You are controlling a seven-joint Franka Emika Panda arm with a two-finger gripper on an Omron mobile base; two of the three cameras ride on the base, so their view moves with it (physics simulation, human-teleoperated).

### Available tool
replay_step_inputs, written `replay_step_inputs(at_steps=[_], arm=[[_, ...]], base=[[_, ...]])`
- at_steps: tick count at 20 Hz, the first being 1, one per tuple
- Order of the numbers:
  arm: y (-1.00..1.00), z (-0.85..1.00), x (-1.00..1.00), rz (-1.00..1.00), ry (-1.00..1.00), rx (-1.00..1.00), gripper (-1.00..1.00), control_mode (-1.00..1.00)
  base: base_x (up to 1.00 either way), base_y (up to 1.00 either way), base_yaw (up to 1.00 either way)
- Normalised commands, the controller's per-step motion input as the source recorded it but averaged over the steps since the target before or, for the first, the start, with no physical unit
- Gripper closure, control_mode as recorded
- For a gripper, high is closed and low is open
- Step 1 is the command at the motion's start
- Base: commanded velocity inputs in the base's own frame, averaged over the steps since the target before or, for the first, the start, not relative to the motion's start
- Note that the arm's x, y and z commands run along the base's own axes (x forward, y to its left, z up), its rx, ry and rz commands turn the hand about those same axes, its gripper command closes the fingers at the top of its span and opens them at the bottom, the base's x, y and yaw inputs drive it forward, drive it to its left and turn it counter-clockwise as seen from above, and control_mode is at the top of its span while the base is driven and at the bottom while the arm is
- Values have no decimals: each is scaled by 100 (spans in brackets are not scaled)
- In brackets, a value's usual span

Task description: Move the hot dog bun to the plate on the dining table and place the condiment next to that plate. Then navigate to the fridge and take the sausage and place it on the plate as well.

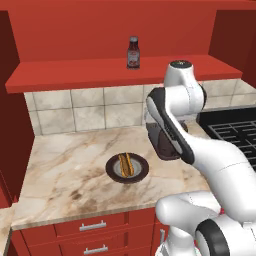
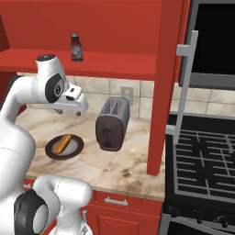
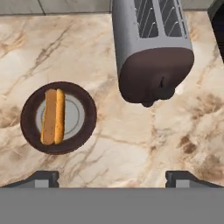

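My claw (image 3: pixel 112 177): fingers spread wide apart, nothing between them. Only the two dark tips (image 3: pixel 41 178) poke up at the bottom of the hand view; in the right base view the hand sits up by my wrist, above the counter, and its fingers are too small to make out there.

Nearest the front edge: red drawers (image 1: pixel 92 226) under the marbled counter (image 1: pixel 60 170). The counter's near-left stretch is bare stone.

Mid-counter: hot dog bun (image 3: pixel 53 116) lies lengthwise in a small dish with a dark brown rim (image 3: pixel 83 127); split side up, inside the dish, not overhanging. In the hand view it's left of centre, well clear of my fingertips.

Right of the dish, apart from it: toaster (image 3: pixel 153 48), dark end facing me, slots up. My forearm covers most of it in the left base view, and its far end is cut off in the hand view.

Further right: a red cabinet panel (image 2: pixel 165 92), then the stove grates (image 2: pixel 206 156), cut off at the frame edge.

Far: tiled backsplash (image 1: pixel 90 110), and above it a red shelf (image 1: pixel 100 75) with the sauce bottle (image 1: pixel 133 52) upright, alone, near the shelf's middle. Label unreadable.
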Motion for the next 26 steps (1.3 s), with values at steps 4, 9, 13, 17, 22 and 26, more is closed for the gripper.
replay_step_inputs(at_steps=[4, 9, 13, 17, 22, 26], arm=[[85, -89, -18, -22, 5, 1, -100, -100], [58, -95, 28, -12, 22, 10, -100, -100], [30, -85, 41, -8, 25, 7, -100, -100], [17, -74, 28, -3, 22, 0, -100, -100], [14, -62, 15, -1, 12, 0, -100, -100], [0, -32, 14, 0, 0, 3, -100, -100]], base=[[0, 0, 0], [0, 0, 0], [0, 0, 0], [0, 0, 0], [0, 0, 0], [0, 0, 0]])
